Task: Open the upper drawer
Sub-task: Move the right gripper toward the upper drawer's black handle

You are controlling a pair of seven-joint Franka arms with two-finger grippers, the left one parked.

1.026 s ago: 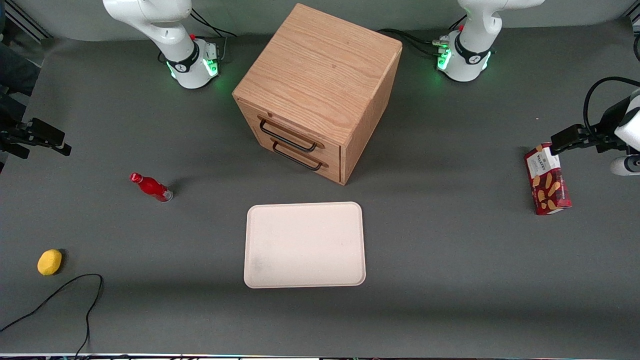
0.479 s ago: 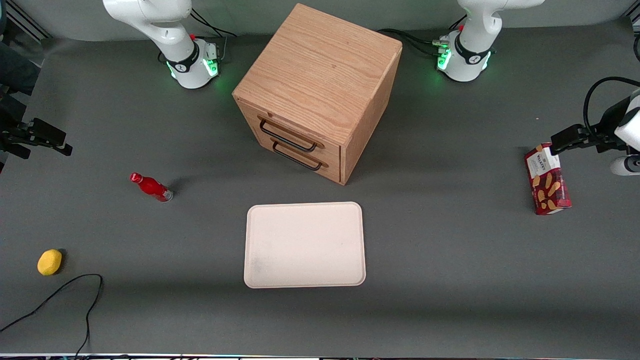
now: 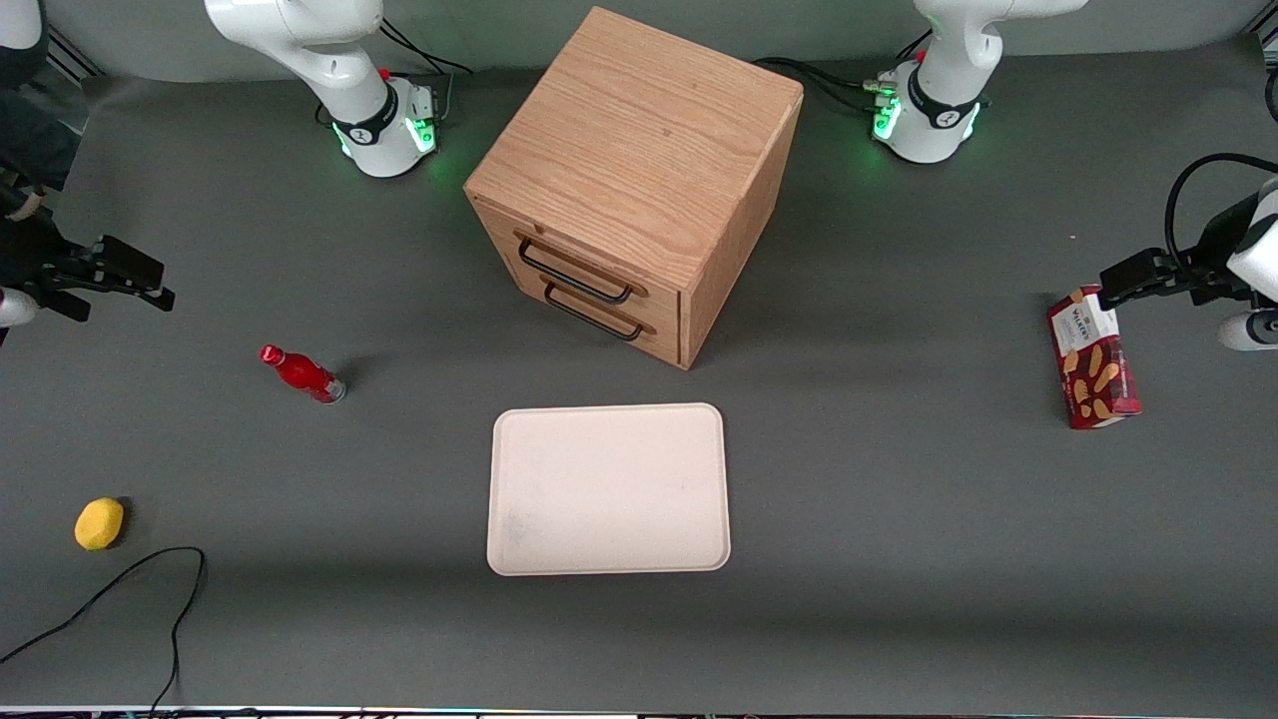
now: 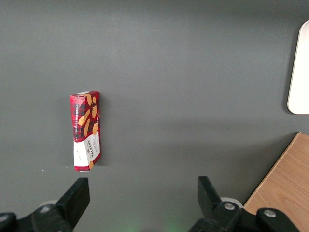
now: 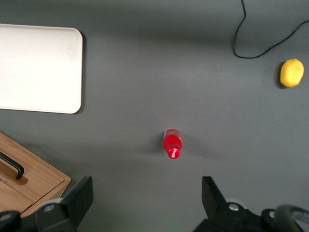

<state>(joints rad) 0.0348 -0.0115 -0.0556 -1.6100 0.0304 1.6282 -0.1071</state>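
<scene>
The oak cabinet (image 3: 639, 150) stands at the middle of the table, farther from the front camera than the tray. Its upper drawer (image 3: 589, 262) is shut, with its thin black bar handle (image 3: 574, 277) above the lower drawer's handle (image 3: 594, 318). My right gripper (image 3: 140, 280) hangs open and empty above the table at the working arm's end, well apart from the cabinet. In the right wrist view the gripper (image 5: 145, 200) has wide-spread fingers (image 5: 79, 198), with a corner of the cabinet (image 5: 34, 176) and one end of a black handle (image 5: 13, 165) beside it.
A red bottle (image 3: 303, 373) stands on the table between my gripper and the cabinet, and shows in the right wrist view (image 5: 172, 143). A yellow lemon (image 3: 99, 523) and a black cable (image 3: 120, 589) lie nearer the camera. A white tray (image 3: 608, 488) lies in front of the cabinet. A cookie box (image 3: 1092, 358) lies at the parked arm's end.
My right gripper has moved a little toward the cabinet. The drawers and the other things have not moved.
</scene>
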